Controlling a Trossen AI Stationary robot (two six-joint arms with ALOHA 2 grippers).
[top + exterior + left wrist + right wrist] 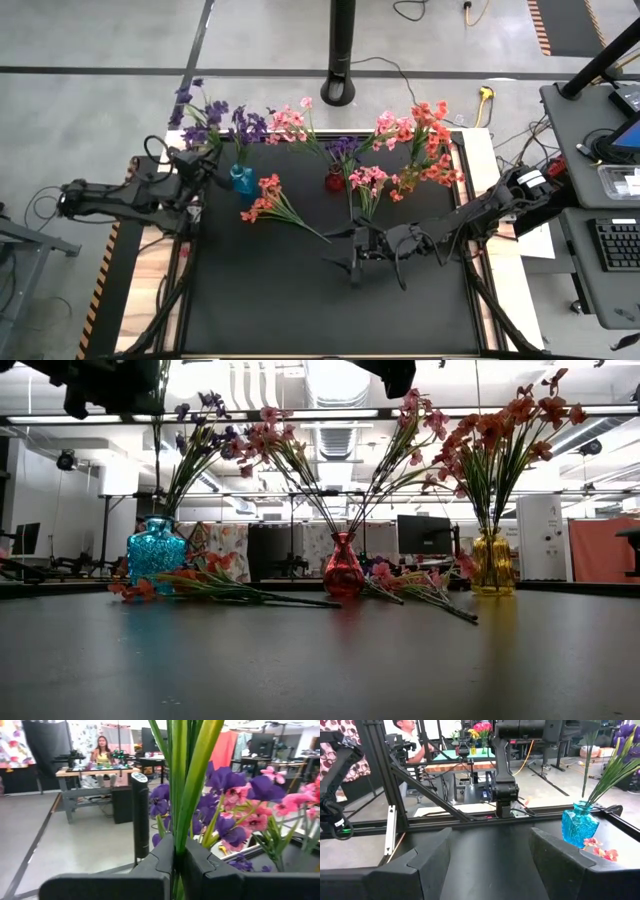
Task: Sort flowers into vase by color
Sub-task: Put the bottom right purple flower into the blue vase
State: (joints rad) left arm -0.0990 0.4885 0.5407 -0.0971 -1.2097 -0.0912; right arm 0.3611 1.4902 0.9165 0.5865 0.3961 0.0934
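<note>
Left gripper (177, 865), jaws clenched on purple flower stems (186, 785), holds them above the blue vase (242, 180), apparently ready to lower them in; right gripper (352, 258) waits, jaws released, over the worktop (300, 310).

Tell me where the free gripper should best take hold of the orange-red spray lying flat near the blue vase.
Probably on the bare green stem of the orange-red spray, coming straight down from above. It lies flat on the table, blossoms toward the blue vase, the thin stem trailing toward the open right gripper, so the fingers should straddle the stem crosswise. The left gripper is shut on a stem.
</note>
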